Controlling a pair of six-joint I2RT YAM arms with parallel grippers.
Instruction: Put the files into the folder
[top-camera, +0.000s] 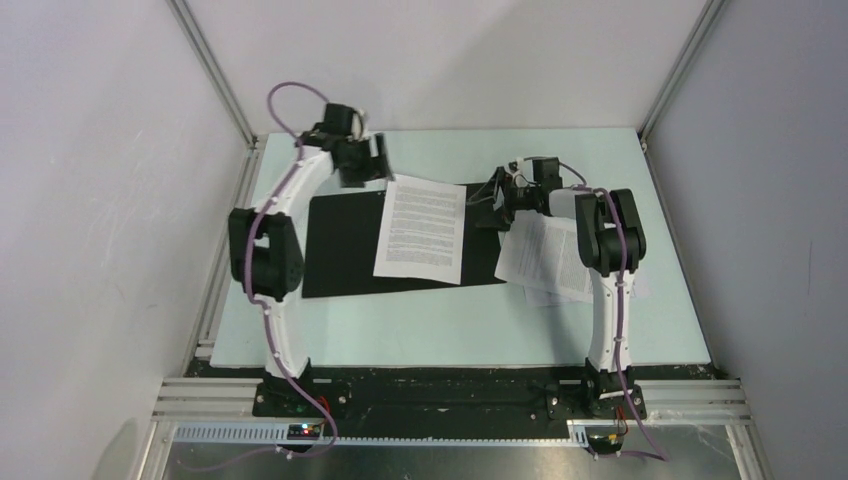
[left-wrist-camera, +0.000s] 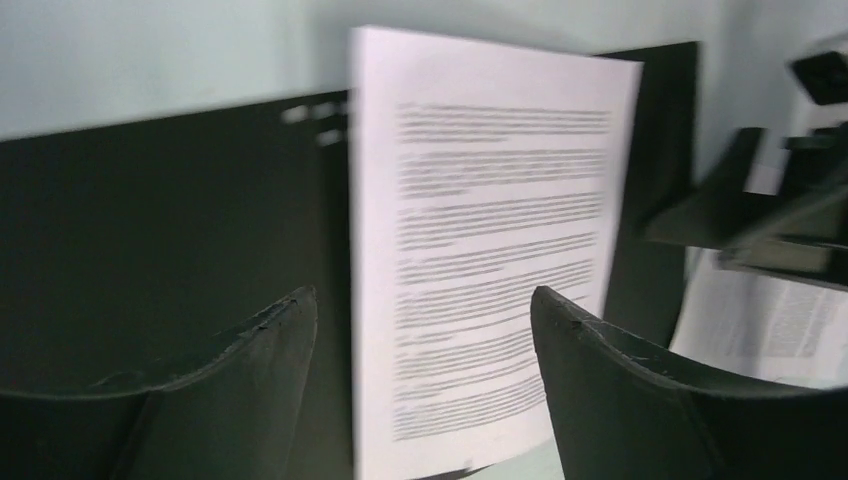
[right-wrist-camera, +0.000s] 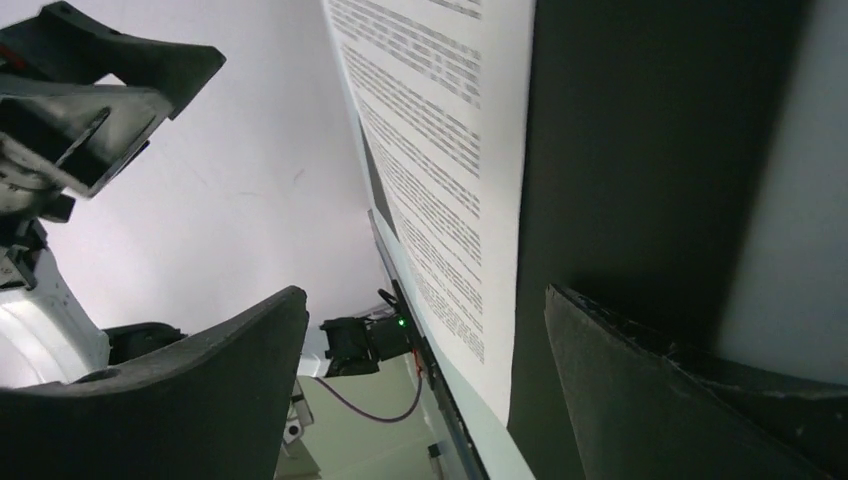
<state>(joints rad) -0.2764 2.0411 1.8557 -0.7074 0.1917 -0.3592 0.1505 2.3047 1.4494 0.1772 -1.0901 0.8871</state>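
Note:
The folder (top-camera: 340, 245) lies open on the table, black inside up. One printed white sheet of the files (top-camera: 422, 230) rests flat on its right half, overlapping the far edge. More sheets (top-camera: 545, 260) lie to the right, under the right arm. My left gripper (top-camera: 375, 165) hovers open by the sheet's far left corner; in its wrist view the sheet (left-wrist-camera: 490, 250) lies below the spread fingers (left-wrist-camera: 260, 380), apart from them. My right gripper (top-camera: 487, 205) stands open and empty at the folder's right edge, with the folder (right-wrist-camera: 640, 150) and sheet (right-wrist-camera: 440, 150) ahead.
The pale green mat (top-camera: 450, 330) covers the table inside grey walls with aluminium rails (top-camera: 215, 70). The right arm's elbow (top-camera: 610, 235) hangs over the loose sheets. Both arm bases (top-camera: 290, 390) sit at the near edge.

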